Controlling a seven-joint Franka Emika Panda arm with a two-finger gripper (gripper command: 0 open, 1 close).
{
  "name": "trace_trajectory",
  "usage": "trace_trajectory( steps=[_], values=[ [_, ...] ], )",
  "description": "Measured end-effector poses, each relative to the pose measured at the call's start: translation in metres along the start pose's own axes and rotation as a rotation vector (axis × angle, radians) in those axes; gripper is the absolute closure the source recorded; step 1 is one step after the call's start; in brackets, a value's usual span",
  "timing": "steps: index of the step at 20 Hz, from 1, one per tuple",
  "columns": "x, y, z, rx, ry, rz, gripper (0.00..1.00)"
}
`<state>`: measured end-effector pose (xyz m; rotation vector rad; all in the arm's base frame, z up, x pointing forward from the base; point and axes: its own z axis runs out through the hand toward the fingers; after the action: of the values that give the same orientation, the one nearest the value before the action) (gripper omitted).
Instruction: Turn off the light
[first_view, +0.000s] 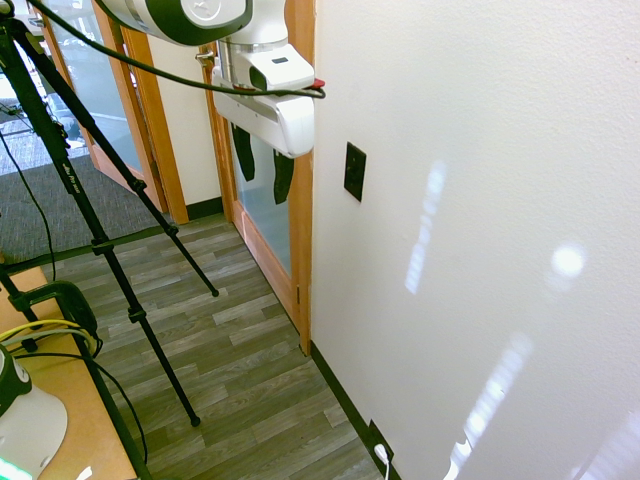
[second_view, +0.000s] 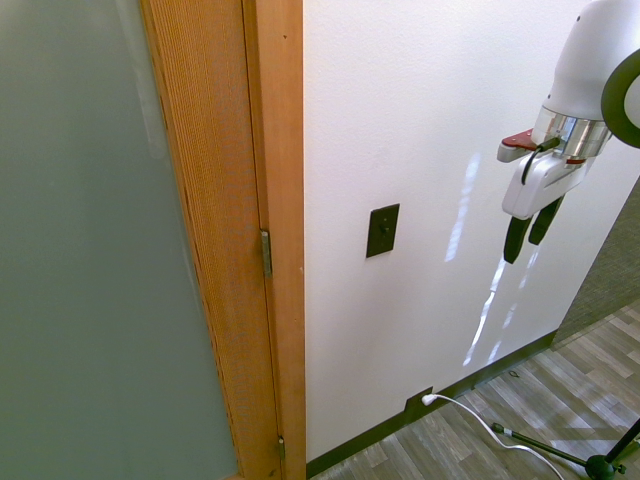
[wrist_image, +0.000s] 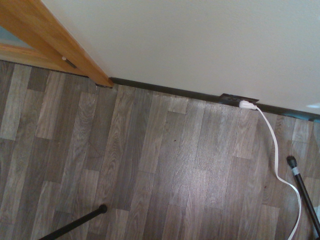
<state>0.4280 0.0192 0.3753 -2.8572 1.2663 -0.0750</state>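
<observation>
**On the white wall: switch sits alone, gripper hanging off to the side**

Biggest thing first, the white wall (first_view: 480, 200) fills most of both outside views, with streaks of sunlight across it. Next to it is the wooden door frame (second_view: 270, 200) with a frosted glass panel (second_view: 90, 250), and grey wood-look flooring (wrist_image: 150, 160) runs underneath.

Then the white arm's gripper (second_view: 530, 237), which hangs pointing down, out in front of the wall and well apart from the switch. Its two dark fingers (first_view: 243, 152) have a modest gap between them, nothing held, so it's narrowly parted rather than wide.

Down at the dark baseboard there's a black outlet plate (wrist_image: 239, 99) with a white plug (wrist_image: 247, 105) in it, white cord (wrist_image: 277, 160) trailing over the floor.

Smallest bit: the light switch (second_view: 382, 230), a little black upright plate on the wall, just beside the door frame at roughly mid height. Nothing is touching it.
</observation>
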Motion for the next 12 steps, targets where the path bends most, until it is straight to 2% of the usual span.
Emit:
trace_trajectory(
  steps=[5,12],
  values=[
    [0.001,-0.014,0.007,0.048,0.043,0.023,0.00],
    [-0.012,-0.079,0.072,0.176,0.199,0.077,0.00]
  ],
)
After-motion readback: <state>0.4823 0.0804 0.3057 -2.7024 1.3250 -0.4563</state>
